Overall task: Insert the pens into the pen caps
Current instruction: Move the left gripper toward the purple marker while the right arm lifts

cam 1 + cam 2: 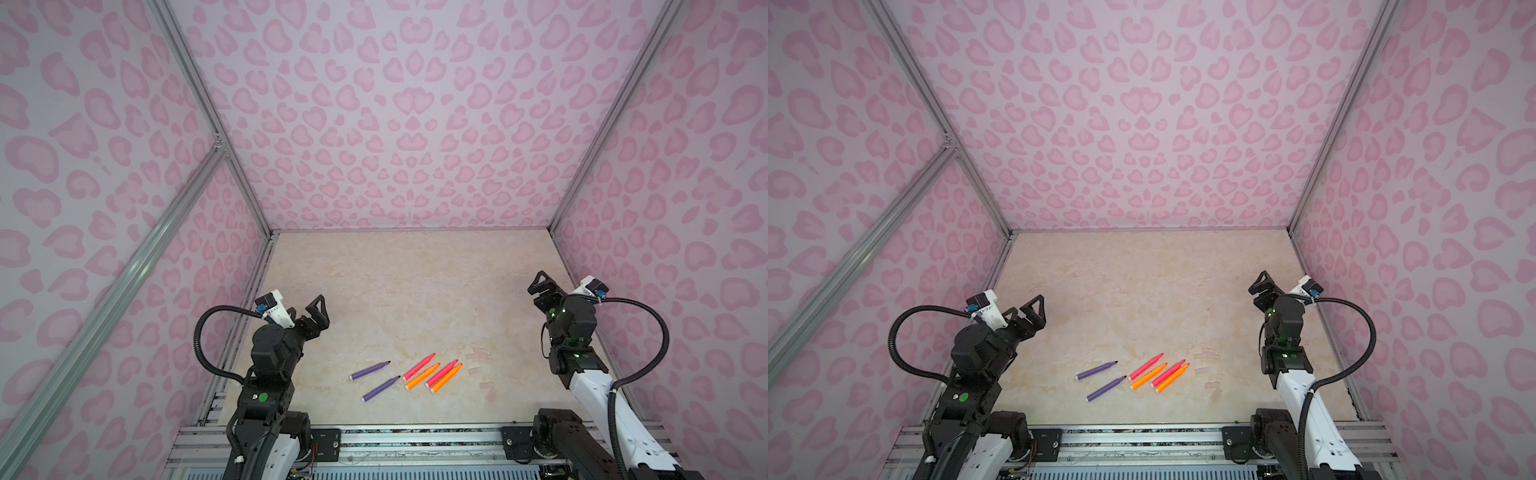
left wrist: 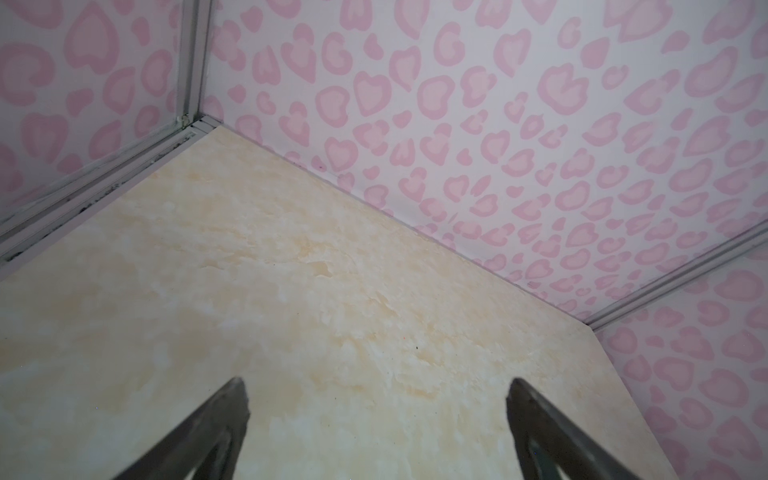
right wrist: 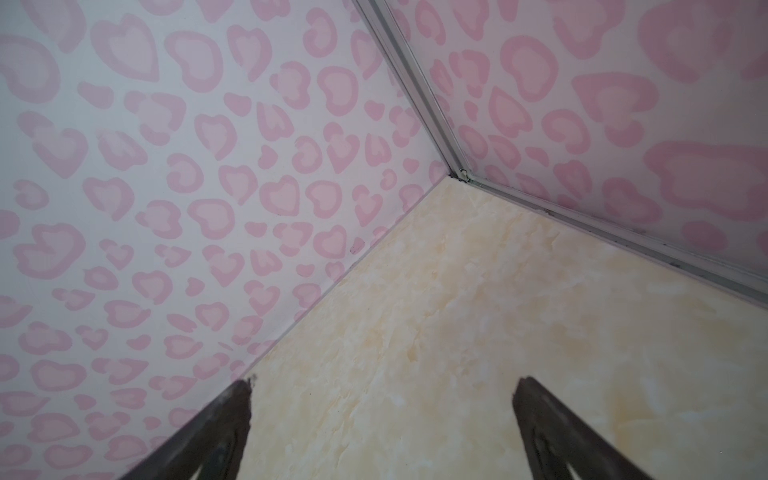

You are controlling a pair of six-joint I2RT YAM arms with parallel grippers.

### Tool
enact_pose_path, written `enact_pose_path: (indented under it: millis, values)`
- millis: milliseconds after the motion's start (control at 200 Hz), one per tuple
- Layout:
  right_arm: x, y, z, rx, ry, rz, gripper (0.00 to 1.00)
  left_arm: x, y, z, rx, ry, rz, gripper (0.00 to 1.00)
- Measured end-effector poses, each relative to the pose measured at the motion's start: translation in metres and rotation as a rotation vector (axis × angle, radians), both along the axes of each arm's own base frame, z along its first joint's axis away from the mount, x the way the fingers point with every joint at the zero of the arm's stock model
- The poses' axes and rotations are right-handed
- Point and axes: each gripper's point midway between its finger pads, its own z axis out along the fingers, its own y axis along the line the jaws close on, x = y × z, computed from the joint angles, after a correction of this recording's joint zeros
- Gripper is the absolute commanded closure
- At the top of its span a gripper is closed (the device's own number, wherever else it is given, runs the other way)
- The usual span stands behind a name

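Our left claw [image 2: 376,386] and right claw [image 3: 384,384] stand wide, holding nothing. Six pens [image 1: 423,376] lie lower centre on the bench [image 1: 395,282], with faint pen caps [image 1: 478,354] just right of them.

No writing, brand or number is legible; the green sticker [image 1: 262,397] on the left arm [image 1: 272,353] seems blank.

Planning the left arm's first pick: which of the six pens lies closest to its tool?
The leftmost purple pen, closest to the left tool. The other purple pen lies nearer the robot; pink pens and orange pens lie farther right.
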Motion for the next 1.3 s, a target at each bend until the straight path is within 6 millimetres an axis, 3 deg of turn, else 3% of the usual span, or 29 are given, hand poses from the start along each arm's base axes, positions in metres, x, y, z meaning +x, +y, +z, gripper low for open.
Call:
enact_pose_path:
  millis: [35, 115, 160, 265, 410, 570, 660, 785, 955, 1300]
  values:
    - [-0.001, 0.001, -0.002, 0.019, -0.003, 0.0, 0.01, -0.001, 0.006, -0.004, -0.016, 0.038, 0.042, 0.0]
    - [-0.006, 0.0, -0.01, 0.088, 0.001, -0.021, 0.01, -0.003, 0.013, -0.015, -0.041, 0.106, 0.095, 0.1]
    - [-0.01, -0.001, -0.012, 0.099, -0.008, -0.028, 0.01, -0.004, 0.015, -0.025, -0.049, 0.148, 0.11, 0.0]
    - [-0.015, 0.001, -0.003, 0.081, -0.032, -0.009, 0.01, -0.004, 0.012, -0.05, -0.055, 0.259, 0.104, 0.03]
    - [-0.014, 0.008, 0.021, 0.04, -0.067, 0.044, 0.01, -0.005, -0.011, -0.063, -0.06, 0.408, -0.027, 0.03]
    - [-0.011, 0.02, 0.003, 0.041, -0.02, 0.112, 0.01, -0.007, -0.036, -0.07, -0.04, 0.527, -0.155, 0.03]
    - [-0.007, 0.025, 0.001, 0.049, -0.009, 0.146, 0.01, -0.018, -0.066, -0.092, 0.028, 0.625, -0.264, 0.0]
    - [-0.001, 0.035, 0.003, 0.057, -0.003, 0.2, 0.03, -0.032, -0.101, -0.128, 0.196, 0.772, -0.358, 0.09]
    - [0.004, 0.046, 0.004, 0.047, 0.002, 0.258, 0.05, -0.041, -0.113, -0.151, 0.37, 0.853, -0.377, 0.1]
    - [0.005, 0.048, 0.006, 0.033, -0.001, 0.266, 0.05, -0.066, -0.135, -0.179, 0.532, 0.932, -0.483, 0.12]
